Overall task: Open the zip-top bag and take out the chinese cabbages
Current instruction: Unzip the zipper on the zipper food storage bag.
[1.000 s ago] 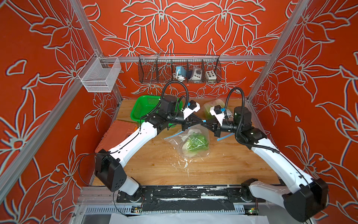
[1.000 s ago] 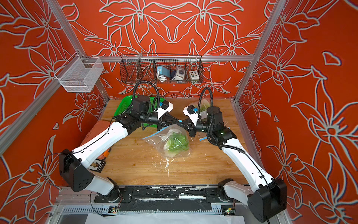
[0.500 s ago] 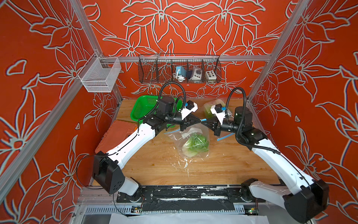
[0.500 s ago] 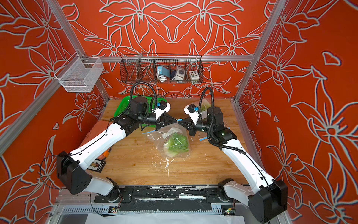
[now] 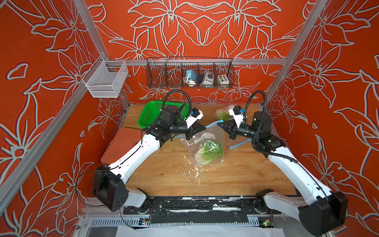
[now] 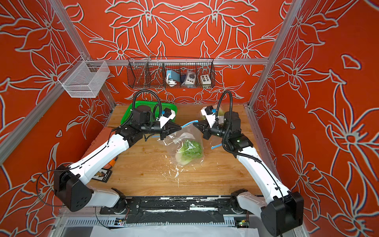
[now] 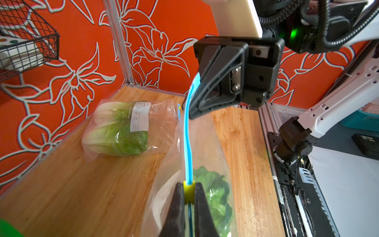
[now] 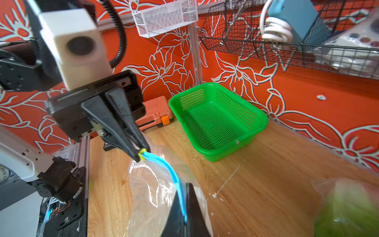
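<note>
A clear zip-top bag (image 5: 207, 139) (image 6: 184, 139) hangs between my two grippers in both top views, its lower end resting on the wooden table. A chinese cabbage (image 5: 210, 152) (image 6: 189, 151) (image 7: 215, 197) with green leaves and a white base lies inside. My left gripper (image 5: 203, 128) (image 6: 180, 128) (image 7: 189, 185) (image 8: 141, 156) is shut on the yellow slider (image 7: 189, 191) (image 8: 141, 152). My right gripper (image 5: 219, 124) (image 6: 194, 124) (image 7: 191, 116) (image 8: 184, 197) is shut on the end of the blue zip strip (image 7: 187, 143) (image 8: 168, 166), which spans the gap between them.
A second clear bag with cabbages (image 5: 222, 115) (image 7: 117, 129) lies at the back right. A green mesh basket (image 5: 150, 115) (image 8: 217, 123) stands at the back left, with an orange case (image 5: 123, 143) by the left wall. A wire rack (image 5: 189, 73) hangs on the back wall.
My left gripper has drawn back to the left with the slider, away from the right gripper. A longer stretch of blue zip shows between them. The bag hangs at about the same height.
</note>
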Controlling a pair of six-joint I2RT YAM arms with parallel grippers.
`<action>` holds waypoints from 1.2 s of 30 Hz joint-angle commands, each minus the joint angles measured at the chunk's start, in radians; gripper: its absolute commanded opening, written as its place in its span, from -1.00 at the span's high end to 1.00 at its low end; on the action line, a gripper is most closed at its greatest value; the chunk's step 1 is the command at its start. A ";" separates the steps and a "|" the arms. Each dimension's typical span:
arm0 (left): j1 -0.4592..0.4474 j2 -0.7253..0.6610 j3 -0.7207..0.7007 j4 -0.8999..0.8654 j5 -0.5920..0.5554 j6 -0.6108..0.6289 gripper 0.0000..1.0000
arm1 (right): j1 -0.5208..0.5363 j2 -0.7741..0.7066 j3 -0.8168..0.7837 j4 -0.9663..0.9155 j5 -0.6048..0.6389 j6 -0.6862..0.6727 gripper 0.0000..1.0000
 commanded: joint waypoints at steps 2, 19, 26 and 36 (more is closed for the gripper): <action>0.009 -0.062 -0.042 -0.021 -0.045 -0.005 0.93 | -0.067 0.037 0.085 0.056 0.027 0.026 1.00; 0.000 -0.229 -0.154 -0.102 -0.171 -0.034 0.93 | -0.180 0.140 0.194 0.071 0.001 0.044 1.00; -0.001 -0.295 -0.201 -0.123 -0.200 -0.045 0.94 | -0.183 0.163 0.215 0.043 -0.018 0.026 1.00; 0.000 -0.312 -0.226 -0.137 -0.190 -0.048 0.92 | -0.184 0.184 0.221 0.031 -0.008 0.041 1.00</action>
